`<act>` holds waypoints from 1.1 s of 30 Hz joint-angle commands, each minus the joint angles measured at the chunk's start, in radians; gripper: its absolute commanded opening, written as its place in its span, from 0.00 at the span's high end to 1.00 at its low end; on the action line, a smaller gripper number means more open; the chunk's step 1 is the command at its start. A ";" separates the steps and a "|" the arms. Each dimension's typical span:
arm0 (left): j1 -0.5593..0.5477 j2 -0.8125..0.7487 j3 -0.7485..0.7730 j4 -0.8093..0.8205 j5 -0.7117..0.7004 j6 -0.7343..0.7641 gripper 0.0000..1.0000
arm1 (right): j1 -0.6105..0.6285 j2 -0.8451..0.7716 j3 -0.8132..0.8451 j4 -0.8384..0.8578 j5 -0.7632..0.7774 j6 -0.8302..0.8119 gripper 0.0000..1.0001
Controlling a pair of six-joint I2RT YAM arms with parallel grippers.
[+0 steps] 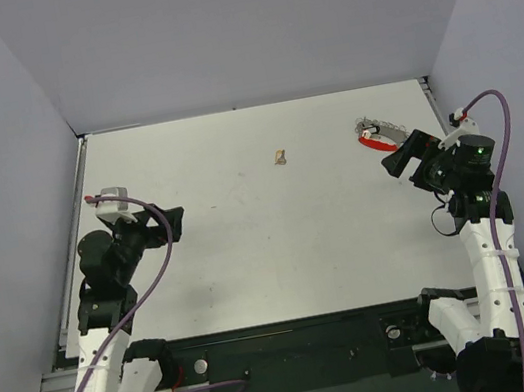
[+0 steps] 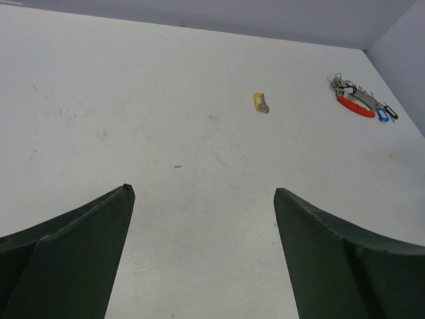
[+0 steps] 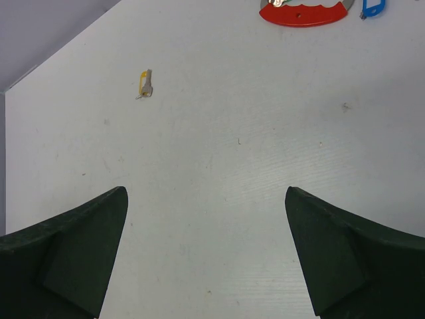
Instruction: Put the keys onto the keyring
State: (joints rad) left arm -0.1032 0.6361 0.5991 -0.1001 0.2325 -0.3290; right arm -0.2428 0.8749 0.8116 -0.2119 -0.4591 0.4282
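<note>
Hovering well to the left of the yellow key and nearer the arm bases, the left gripper has its fingers spread wide with nothing between them. Its wrist view looks straight across the bare table towards that key, which reads as a waiting pose that gives the camera a clean sight of the work before any approach. The yellow key itself lies flat and alone on the white surface, apart from everything else, so it is evidently one of the keys not yet threaded. Lying flat like that, it will probably be awkward to pinch and may need one edge lifted first. Well to the right of the yellow key, at about the same depth on the table, sits the keyring, a silvery loop with its short chain, bunched with a red curved piece and a small blue tag. Whether other keys already hang on it I cannot tell at this size. Farther right of the yellow key, just beside that bunch and on its near side, the right gripper is likewise released and empty, placed, I judge, to take the ring while the left arm fetches the key.
</note>
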 commanded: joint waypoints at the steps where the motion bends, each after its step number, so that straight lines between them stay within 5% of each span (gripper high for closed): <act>1: -0.003 0.004 0.021 0.060 0.024 -0.002 0.03 | -0.007 -0.002 0.014 0.039 0.005 0.014 0.00; 14: -0.003 0.025 0.019 0.068 0.056 -0.042 0.03 | -0.009 -0.004 -0.002 0.051 -0.032 0.003 0.00; 20: -0.038 0.143 0.028 0.143 0.203 -0.225 0.03 | 0.020 -0.001 0.015 0.044 -0.285 -0.237 0.00; 24: -0.215 0.284 0.122 0.056 0.062 -0.239 0.03 | 0.109 0.024 0.093 -0.145 -0.313 -0.510 0.00; 27: -0.381 0.442 0.243 -0.029 -0.129 -0.185 0.03 | 0.099 0.045 0.080 -0.175 -0.383 -0.548 0.00; 33: -0.498 0.747 0.491 -0.147 -0.263 -0.137 0.03 | 0.034 0.052 0.021 -0.118 -0.452 -0.508 0.00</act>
State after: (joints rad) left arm -0.5529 1.2457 0.9367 -0.1699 0.1280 -0.5076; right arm -0.1764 0.9268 0.8562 -0.3408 -0.8314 -0.0399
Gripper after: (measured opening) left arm 0.971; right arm 1.000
